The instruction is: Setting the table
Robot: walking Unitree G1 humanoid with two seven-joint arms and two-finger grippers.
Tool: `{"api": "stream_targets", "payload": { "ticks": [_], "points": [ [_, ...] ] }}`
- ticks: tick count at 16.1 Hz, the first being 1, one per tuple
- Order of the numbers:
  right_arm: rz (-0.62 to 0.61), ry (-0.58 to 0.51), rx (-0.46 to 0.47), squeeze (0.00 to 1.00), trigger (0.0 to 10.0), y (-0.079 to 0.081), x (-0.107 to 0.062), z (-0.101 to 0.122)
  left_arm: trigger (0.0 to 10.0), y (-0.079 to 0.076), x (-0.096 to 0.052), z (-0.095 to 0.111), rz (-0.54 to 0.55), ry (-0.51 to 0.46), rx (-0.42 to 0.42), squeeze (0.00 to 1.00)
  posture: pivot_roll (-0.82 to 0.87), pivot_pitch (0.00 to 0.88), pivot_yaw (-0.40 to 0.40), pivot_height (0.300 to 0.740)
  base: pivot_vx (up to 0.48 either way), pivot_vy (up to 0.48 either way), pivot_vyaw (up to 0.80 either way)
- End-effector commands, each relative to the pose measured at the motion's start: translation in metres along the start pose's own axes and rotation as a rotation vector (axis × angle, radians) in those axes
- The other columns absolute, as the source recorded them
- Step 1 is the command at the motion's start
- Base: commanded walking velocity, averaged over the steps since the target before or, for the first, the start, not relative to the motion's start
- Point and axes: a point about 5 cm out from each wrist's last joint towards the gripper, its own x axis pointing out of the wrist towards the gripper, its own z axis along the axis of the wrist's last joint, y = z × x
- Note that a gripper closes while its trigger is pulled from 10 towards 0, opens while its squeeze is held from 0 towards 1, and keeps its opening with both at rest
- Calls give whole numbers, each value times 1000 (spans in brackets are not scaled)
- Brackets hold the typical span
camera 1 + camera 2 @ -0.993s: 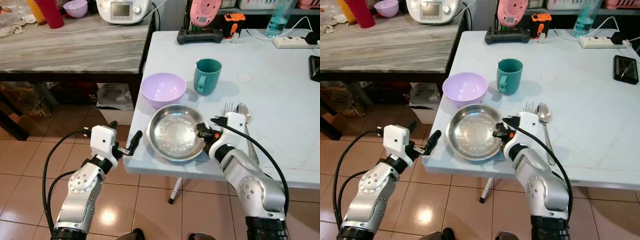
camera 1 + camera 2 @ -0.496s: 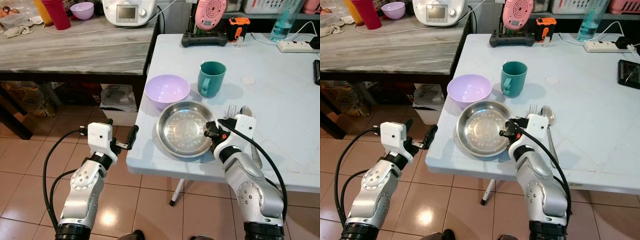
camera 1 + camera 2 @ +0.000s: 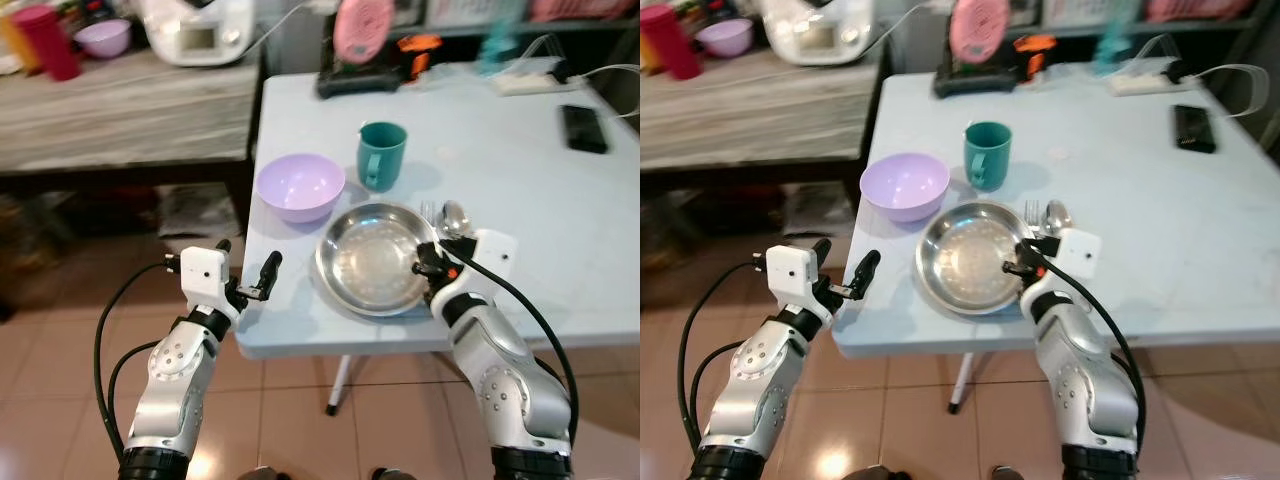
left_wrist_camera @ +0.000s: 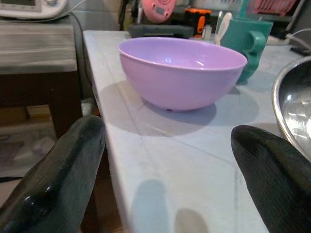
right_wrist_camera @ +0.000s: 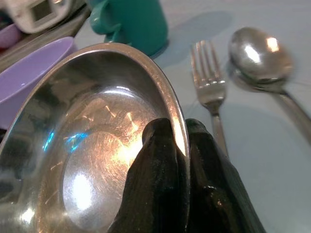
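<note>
Your right gripper (image 5: pixel 177 145) pinches one steel plate's (image 3: pixel 375 262) rim beside one fork (image 5: pixel 209 85), one spoon (image 5: pixel 260 56), one bowl (image 3: pixel 299 186) and one mug (image 3: pixel 381 154); your left gripper (image 3: pixel 258 283) hovers, fingers spread.

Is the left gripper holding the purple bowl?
No. The left gripper is open, its fingers spread apart at the table edge, with the purple bowl standing untouched further along the tabletop.

Tiled floor (image 3: pixel 60 330) (reddish), grey counter (image 3: pixel 120 110)
</note>
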Motion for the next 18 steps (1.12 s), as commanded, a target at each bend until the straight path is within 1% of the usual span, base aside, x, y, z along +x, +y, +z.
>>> {"api": "stream_targets", "payload": {
  "ticks": [1,5,6,7,9,11,14,15,16,18],
  "points": [
    [-14,22,-4,0,10000,1,-1,-6,10000,5,-2,-2,21,9,14,0,-191,110,71,740,0,398,0],
    [-27,-34,-40,0,10000,2,-1,2,10000,2,0,-1,22,-2,12,0,-187,111,74,740,0,438,0],
    [-43,-46,-92,0,10000,2,0,4,10000,2,1,0,21,-5,13,0,-187,110,75,740,0,480,0],
    [-2,-81,-113,0,10000,6,1,7,10000,2,2,0,22,-9,13,0,-186,110,76,740,0,480,0],
    [25,-90,-108,0,10000,9,1,7,10000,2,2,1,24,-10,14,0,-185,109,76,740,0,480,0],
    [33,-111,-192,0,10000,12,1,10,10000,2,2,1,29,-13,16,0,-183,107,78,740,0,480,0],
    [74,-91,-225,0,10000,16,0,6,10000,1,4,2,31,-18,18,0,-183,107,78,740,0,480,0],
    [82,-107,-185,0,10000,16,-1,8,10000,1,4,2,32,-19,19,0,-183,107,78,740,0,480,0],
    [87,-116,-169,0,10000,15,-1,9,10000,0,5,2,32,-17,19,0,-183,99,78,740,0,480,0],
    [86,-126,-177,0,10000,15,0,11,10000,0,6,1,32,-15,19,0,-184,98,79,740,0,480,0]
  ]
}}
